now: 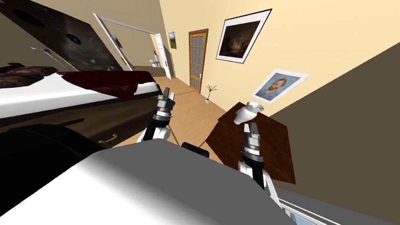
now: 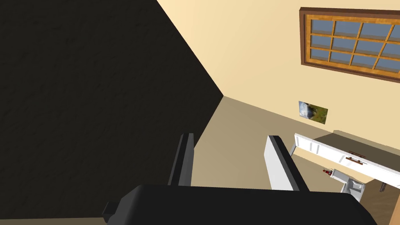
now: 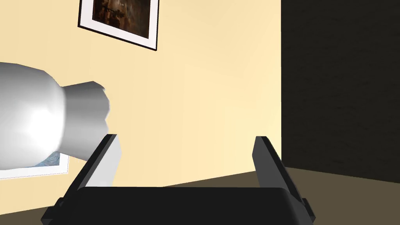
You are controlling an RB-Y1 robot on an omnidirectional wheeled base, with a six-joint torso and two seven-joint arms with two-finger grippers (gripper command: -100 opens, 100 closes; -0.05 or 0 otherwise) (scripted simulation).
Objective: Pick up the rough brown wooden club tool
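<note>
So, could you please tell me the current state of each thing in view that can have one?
left gripper: open, holding nothing.
right gripper: open, holding nothing, close beside the white vase.
white vase: standing on the dark brown table, not held.
glazed wooden door: shut.

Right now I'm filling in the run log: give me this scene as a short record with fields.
left tool: open, empty, beside the bed
right tool: open, empty, close to the vase
vase: white, on the table
table: dark brown, on my right
bed: white sheet, dark red cover, on my left
</note>
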